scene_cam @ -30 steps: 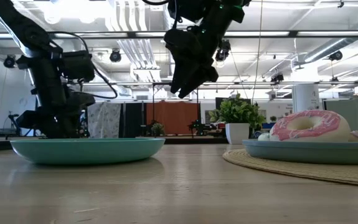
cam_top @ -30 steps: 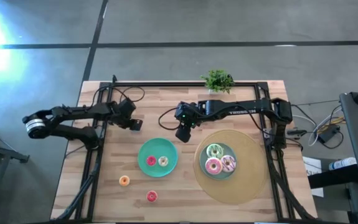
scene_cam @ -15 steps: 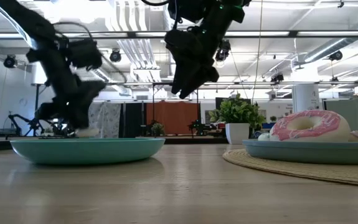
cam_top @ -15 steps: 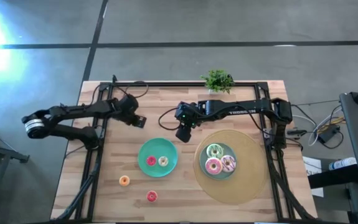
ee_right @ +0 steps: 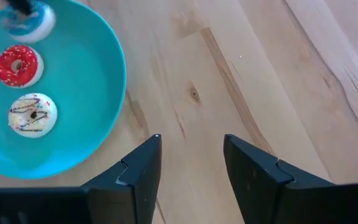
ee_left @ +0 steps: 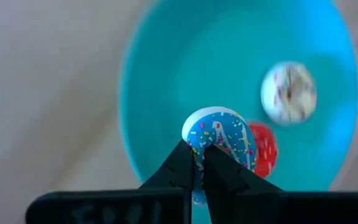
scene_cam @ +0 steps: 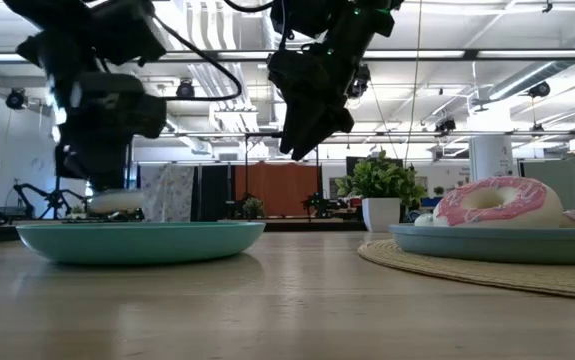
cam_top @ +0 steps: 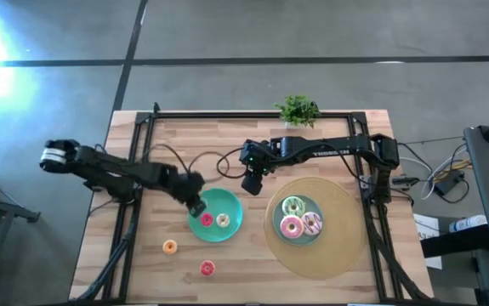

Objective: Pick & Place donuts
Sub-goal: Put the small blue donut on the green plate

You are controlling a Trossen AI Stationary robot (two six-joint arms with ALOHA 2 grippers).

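Note:
My left gripper [cam_top: 196, 205] is shut on a small blue sprinkled donut [ee_left: 220, 138] above the left rim of the small teal plate [cam_top: 230, 204]. A tiny red donut [cam_top: 206, 219] and a tiny white one [cam_top: 223, 220] lie flat on that plate. An orange donut [cam_top: 169, 247] and a red donut [cam_top: 207, 269] lie on the table near the front. Three larger donuts, green [cam_top: 292, 206], pink [cam_top: 291, 226] and white-purple [cam_top: 312, 223], lie on a second teal plate [cam_top: 299, 238]. My right gripper [cam_top: 252, 180] hangs open and empty past the small plate's far right rim. My left gripper pinches the blue donut's near edge [ee_left: 197, 155] between its two fingers [ee_left: 182, 167], coming from above and pointing down. Whether one finger is in the hole is hidden by the fingers. The donut [scene_cam: 115, 201] hangs clear, just above the plate.
The second teal plate sits on a round woven mat [cam_top: 338, 255] at the right. A small potted plant [cam_top: 297, 110] stands at the far edge. A black frame [cam_top: 227, 116] runs around the table. Bare wood lies at the front left around the loose donuts.
My left gripper has swung from the far left of the table toward the near edge and the right, and now hangs over the small plate's left rim with the blue donut.

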